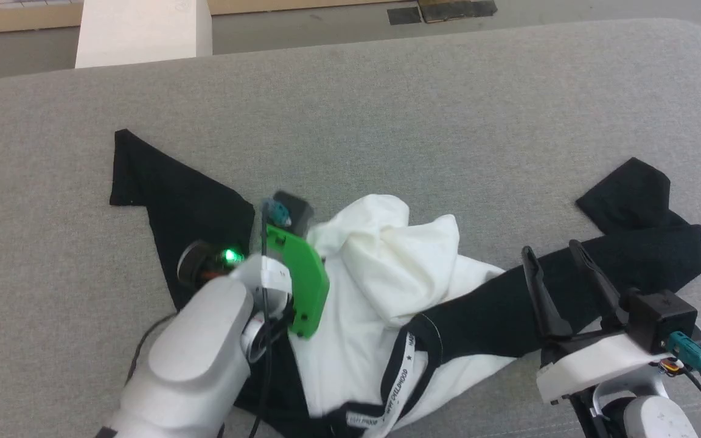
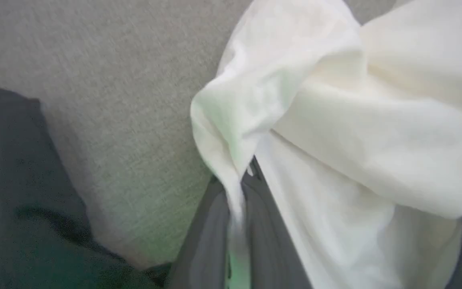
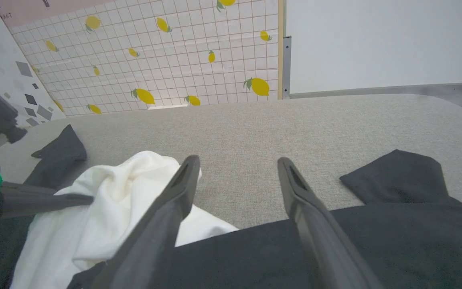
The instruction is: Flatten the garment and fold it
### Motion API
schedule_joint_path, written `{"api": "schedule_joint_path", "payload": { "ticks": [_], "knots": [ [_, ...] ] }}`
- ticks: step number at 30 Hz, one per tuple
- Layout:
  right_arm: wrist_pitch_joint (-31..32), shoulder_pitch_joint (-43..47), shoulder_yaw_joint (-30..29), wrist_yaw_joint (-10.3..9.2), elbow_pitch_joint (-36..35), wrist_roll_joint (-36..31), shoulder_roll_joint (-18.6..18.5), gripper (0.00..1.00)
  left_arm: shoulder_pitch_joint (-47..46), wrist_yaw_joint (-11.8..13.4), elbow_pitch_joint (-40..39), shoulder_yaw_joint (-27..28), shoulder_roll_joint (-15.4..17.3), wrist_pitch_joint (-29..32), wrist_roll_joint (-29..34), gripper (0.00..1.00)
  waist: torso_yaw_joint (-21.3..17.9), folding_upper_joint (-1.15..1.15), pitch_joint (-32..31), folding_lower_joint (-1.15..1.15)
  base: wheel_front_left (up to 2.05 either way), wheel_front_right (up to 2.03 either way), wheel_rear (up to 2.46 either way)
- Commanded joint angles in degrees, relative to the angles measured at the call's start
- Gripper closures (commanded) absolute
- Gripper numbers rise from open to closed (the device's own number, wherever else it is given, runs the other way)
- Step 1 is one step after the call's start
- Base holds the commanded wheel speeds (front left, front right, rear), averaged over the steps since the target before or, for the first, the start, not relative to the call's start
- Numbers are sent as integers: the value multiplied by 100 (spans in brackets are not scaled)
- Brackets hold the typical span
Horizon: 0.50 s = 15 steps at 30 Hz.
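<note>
Soft white, black-sleeved shirt (image 1: 387, 267) lies bunched on the grey fabric bench (image 1: 448, 103); left gripper (image 2: 237, 188) clamps a white fold, seemingly to spread it, while right gripper (image 3: 239, 162) hovers released above one sleeve (image 3: 375, 241).

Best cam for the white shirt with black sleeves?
Head view: nearly all of the soft white long-sleeved shirt, both black sleeves spread, body bunched. Left wrist view: blurred white fold pinched by left gripper. Right wrist view: white bunch, black sleeves, foreshortened.
</note>
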Motion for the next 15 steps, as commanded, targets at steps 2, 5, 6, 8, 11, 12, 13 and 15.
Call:
{"api": "schedule_joint_path", "payload": {
  "ticks": [2, 5, 6, 8, 11, 12, 13, 15],
  "knots": [
    [-33, -170, 14, -9, 7, 29, 2, 0, -366, 189, -117, 176, 15, -595, 170, 100, 35, 0, 15, 0, 0, 0, 0],
    [-28, -237, 50, -9, 6, 28, 2, 0, -741, 561, -126, 460, 16, -1385, 380, 100, 54, 0, 20, 0, 0, 0, 0],
    [-24, -257, 62, -9, 4, 27, 2, 0, -851, 664, -96, 542, 27, -1565, 426, 100, 53, 0, 29, 0, 0, 0, 0],
    [-16, -300, 98, -9, -4, 26, 2, 0, -1103, 885, 19, 751, 53, -1946, 484, 100, 39, 0, 68, 0, 0, 0, 0],
    [23, -442, 322, -9, 16, 30, 2, 0, -1675, 1157, 790, 1198, 170, -2438, 398, 100, -123, 0, 265, 0, 0, 0, 0],
    [22, -463, 345, -9, 21, 35, 2, 0, -1720, 1158, 917, 1258, 170, -2485, 347, 100, -148, 0, 299, 0, 0, 0, 0],
    [16, -485, 364, -9, 32, 43, 2, 0, -1760, 1151, 1071, 1339, 156, -2571, 269, 100, -172, 0, 333, 0, 0, 0, 0],
    [15, -515, 393, -9, 59, 51, 2, 0, -1774, 1053, 1377, 1361, 140, -2590, 185, 0, -202, 0, 393, 0, 0, 0, 0]
  ]
}}
